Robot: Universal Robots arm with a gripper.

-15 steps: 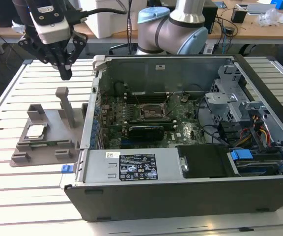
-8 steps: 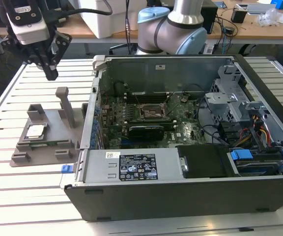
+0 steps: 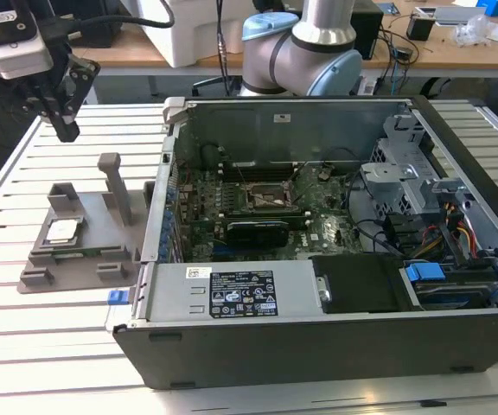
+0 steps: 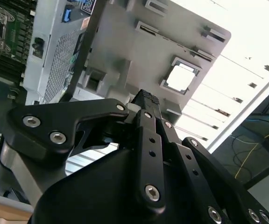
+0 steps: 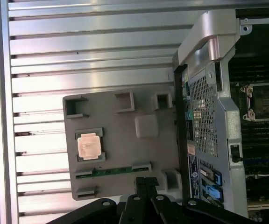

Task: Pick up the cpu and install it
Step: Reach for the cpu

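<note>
One cpu (image 3: 62, 230) lies flat in a pocket of the one grey tray (image 3: 80, 272) on the slatted surface (image 3: 50, 346), just beside one open case (image 3: 318, 346). The jaws hang above the tray, closed together, holding nothing.

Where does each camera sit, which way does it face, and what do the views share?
Exterior view: off the grey-and-blue arm, looking down over the slatted metal table into the open grey computer case; that arm and the black gripper show.
First wrist view: on the arm, looking straight down on the grey plastic holder tray bearing the silvery square cpu; the gripper's tip shows.
Second wrist view: on the arm, looking slantwise along the gripper at that tray.
Shared: all three show tray, cpu and case.
</note>
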